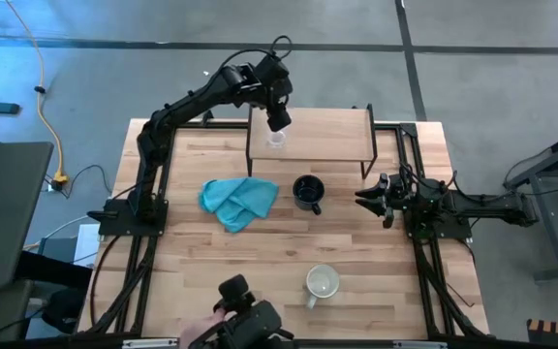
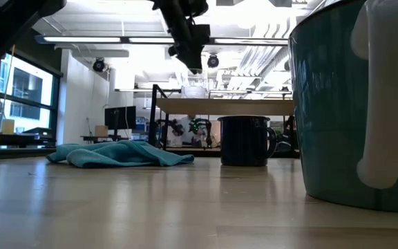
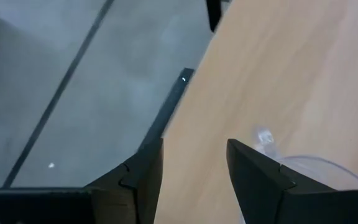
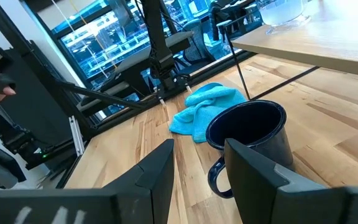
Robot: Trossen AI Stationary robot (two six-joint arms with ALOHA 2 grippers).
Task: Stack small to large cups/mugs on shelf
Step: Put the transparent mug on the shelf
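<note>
**Glass is on the shelf; black mug comes next**

The left claw (image 1: 278, 123) hangs over the shelf (image 1: 327, 124), fingers apart and holding nothing. The clear glass (image 1: 277, 140) stands upright on the board directly below it, close to the board's edge on the cloth side, as the left wrist view shows. To finish this step cleanly, I judge the claw should rise straight up until its fingertips (image 3: 253, 168) are above the rim, and only then swing away; a sideways pull risks nudging the glass off that near edge.

The right claw (image 1: 368, 198) is held well above the table with fingers parted and empty. The black mug (image 4: 250, 140) sits just ahead of it, upright, handle toward the claw. The next grip looks easiest across the rim or the wall, fingers spread past the handle.

Open room: bare tabletop lies between the right claw and the mug. Beyond the mug lies the teal cloth (image 1: 237, 201), best avoided. The shelf's thin black legs (image 1: 366, 155) stand beside the lifting path, so the mug should clear the board's edge before moving in. The pale mug (image 1: 321, 283) waits well apart, near the table's front edge (image 1: 356, 334).
</note>
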